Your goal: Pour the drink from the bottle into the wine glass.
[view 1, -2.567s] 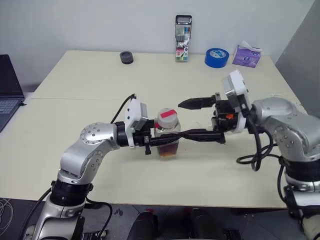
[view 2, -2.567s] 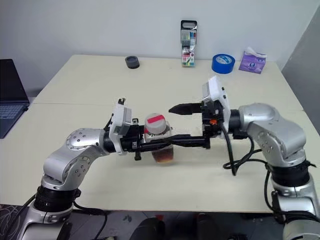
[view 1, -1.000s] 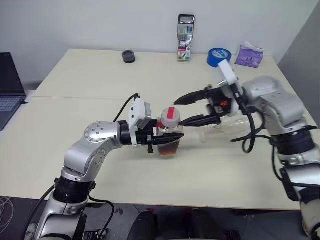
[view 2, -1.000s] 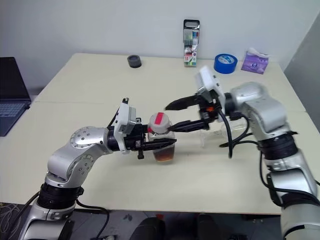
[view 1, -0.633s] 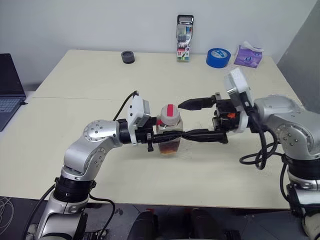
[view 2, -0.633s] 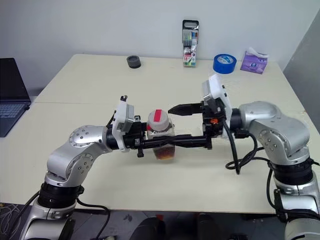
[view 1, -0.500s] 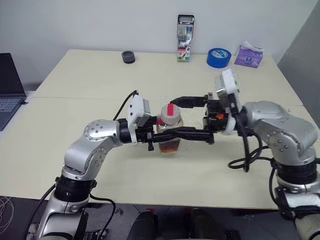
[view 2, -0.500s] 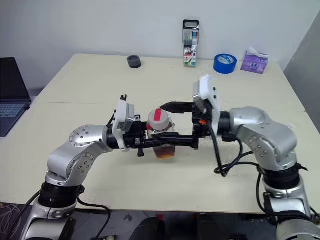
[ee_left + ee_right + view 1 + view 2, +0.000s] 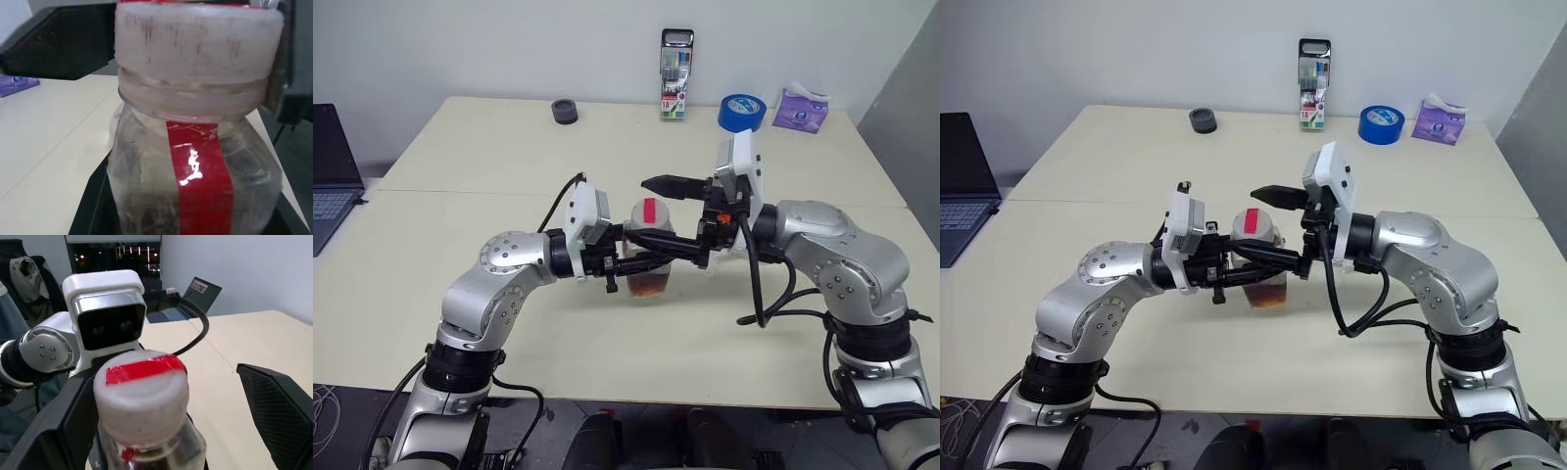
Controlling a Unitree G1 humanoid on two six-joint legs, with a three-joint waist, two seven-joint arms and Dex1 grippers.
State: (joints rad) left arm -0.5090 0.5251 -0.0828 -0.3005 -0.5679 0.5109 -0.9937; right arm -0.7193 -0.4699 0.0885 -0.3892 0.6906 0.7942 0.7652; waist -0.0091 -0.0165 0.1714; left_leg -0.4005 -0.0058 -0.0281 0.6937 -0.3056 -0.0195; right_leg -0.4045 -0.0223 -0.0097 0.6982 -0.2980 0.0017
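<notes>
The bottle is a small clear one with a red label strip and a white cap topped with red tape. It stands upright just above the table. My left gripper is shut on its body from the left. The dark red-brown drink fills only the bottom. My right gripper reaches in from the right, open, with one finger behind the cap and one in front. In the right wrist view the cap sits between the fingers, not clearly touched. The wine glass is hidden behind my right hand.
Along the table's far edge stand a tall clear marker case, a blue tape roll, a purple tissue pack and a small black ring. A laptop lies off the left side.
My right gripper has swung in to the left and turned, so its open fingers now straddle the bottle's cap. The left gripper has kept still with the bottle.
</notes>
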